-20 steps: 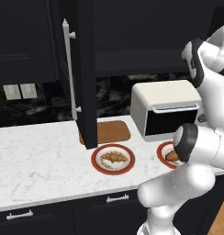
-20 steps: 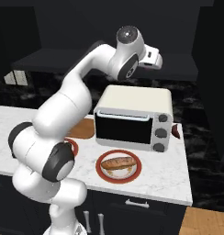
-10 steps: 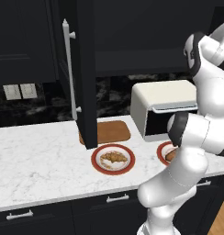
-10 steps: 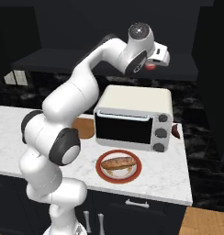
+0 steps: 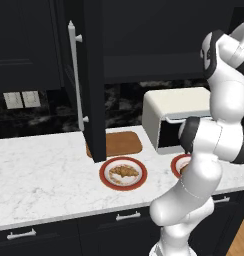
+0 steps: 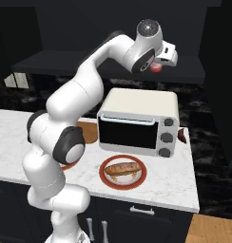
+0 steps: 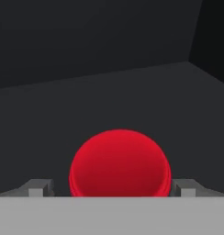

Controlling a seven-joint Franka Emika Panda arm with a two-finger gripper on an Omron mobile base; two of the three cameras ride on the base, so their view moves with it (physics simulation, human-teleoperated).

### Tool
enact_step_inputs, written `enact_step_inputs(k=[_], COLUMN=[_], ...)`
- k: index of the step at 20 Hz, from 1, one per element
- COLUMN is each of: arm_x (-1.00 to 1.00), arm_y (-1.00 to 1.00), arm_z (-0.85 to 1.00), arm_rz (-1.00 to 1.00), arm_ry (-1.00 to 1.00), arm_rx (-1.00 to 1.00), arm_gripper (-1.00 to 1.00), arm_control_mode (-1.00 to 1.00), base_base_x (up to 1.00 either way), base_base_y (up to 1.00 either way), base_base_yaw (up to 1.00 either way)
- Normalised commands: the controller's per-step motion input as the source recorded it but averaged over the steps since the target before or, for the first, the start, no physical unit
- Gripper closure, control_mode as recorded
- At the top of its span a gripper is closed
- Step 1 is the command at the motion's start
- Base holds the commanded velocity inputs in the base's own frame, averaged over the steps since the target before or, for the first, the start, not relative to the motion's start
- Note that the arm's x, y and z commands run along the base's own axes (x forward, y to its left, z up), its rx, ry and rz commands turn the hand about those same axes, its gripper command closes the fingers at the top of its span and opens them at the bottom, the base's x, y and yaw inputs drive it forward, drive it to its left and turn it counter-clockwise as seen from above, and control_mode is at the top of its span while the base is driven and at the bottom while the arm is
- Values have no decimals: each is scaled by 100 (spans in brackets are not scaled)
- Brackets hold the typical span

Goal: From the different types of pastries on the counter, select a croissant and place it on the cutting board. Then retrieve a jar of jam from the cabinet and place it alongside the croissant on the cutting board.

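My gripper [image 6: 164, 57] is raised into the open black cabinet [image 6: 108, 66], just above its shelf. It stands open around the red jar of jam [image 6: 157, 67]. In the hand view the jar [image 7: 119, 163] sits between the two fingertips [image 7: 40, 187], and I cannot tell whether they touch it. The croissant [image 5: 123, 172] lies on a red-rimmed plate [image 5: 106, 180] on the white counter [image 5: 39, 175]. Just behind that plate the brown cutting board [image 5: 121, 143] lies bare. The oblong pastry [image 6: 121, 168] rests on a second plate [image 6: 137, 182].
The cabinet door [image 5: 94, 75], with its silver bar handle [image 5: 74, 75], stands open over the cutting board's left end. A white toaster oven [image 6: 137, 123] sits under the raised arm. A dark red object [image 6: 182, 136] lies behind the oven's right side.
The hand has moved a little right and deeper into the cabinet, onto the jar. The jaws have stayed open. Nothing on the counter has moved.
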Motion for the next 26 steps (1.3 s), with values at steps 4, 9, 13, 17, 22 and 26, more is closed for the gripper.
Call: enact_step_inputs(k=[4, 9, 13, 17, 22, 26], arm_x=[10, 0, 0, 0, -7, -83], arm_y=[1, 0, 0, 0, 4, 8], arm_z=[-7, -1, -11, -4, 16, 22], arm_rz=[0, 0, 0, 0, 0, 0], arm_ry=[0, 0, 0, 0, -4, -27], arm_rx=[0, 0, 0, 0, 1, 2], arm_gripper=[-100, -100, 100, 100, 100, 100], arm_control_mode=[-100, -100, -100, -100, -100, -100], base_base_x=[0, 0, 0, 0, 0, 0], base_base_y=[0, 0, 0, 0, 0, 0], base_base_yaw=[0, 0, 0, 0, 0, 0])
